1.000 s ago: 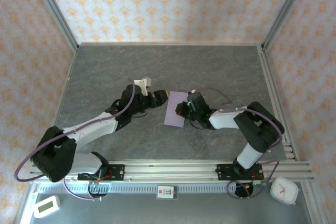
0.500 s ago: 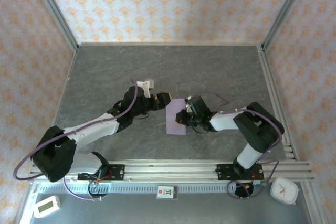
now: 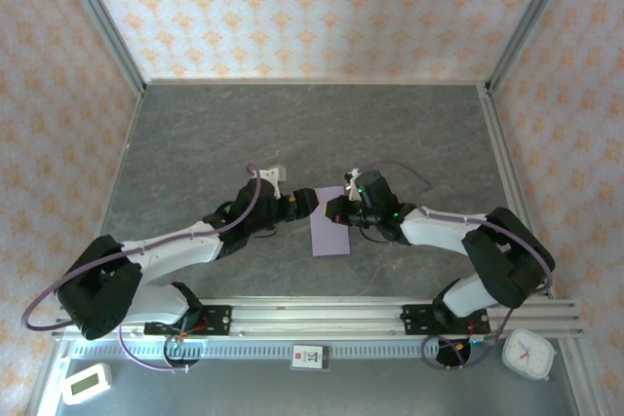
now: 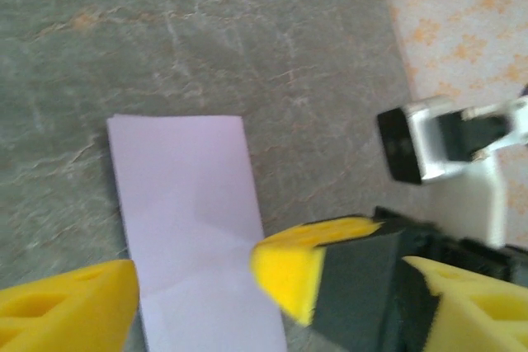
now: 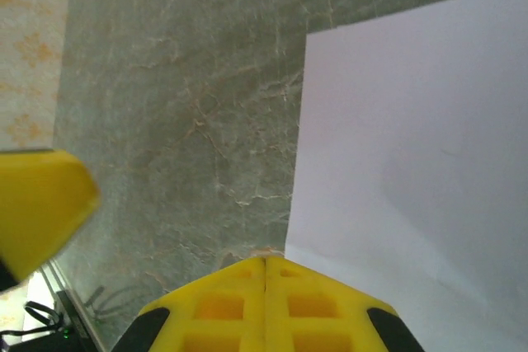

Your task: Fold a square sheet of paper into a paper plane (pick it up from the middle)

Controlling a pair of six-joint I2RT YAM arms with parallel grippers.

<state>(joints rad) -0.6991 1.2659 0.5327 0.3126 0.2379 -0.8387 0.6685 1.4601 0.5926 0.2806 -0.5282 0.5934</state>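
The square sheet of paper lies on the grey table, folded into a narrow pale lilac strip with faint creases. My left gripper hovers at the strip's far left end, open wide, with one yellow finger on each side of the paper. My right gripper is shut, and its tip hovers at the paper's edge. Whether any paper is pinched in it I cannot tell. In the left wrist view the right gripper's tip pokes in between my left fingers. No paper plane is formed.
The grey marbled table is walled by patterned panels at the back and sides. An aluminium rail carries both arm bases at the near edge. A white timer and a small white device sit in front of it.
The left gripper has opened wider and shifted toward the rail. The right gripper has turned a little, and the paper has drifted nearer to the rail.
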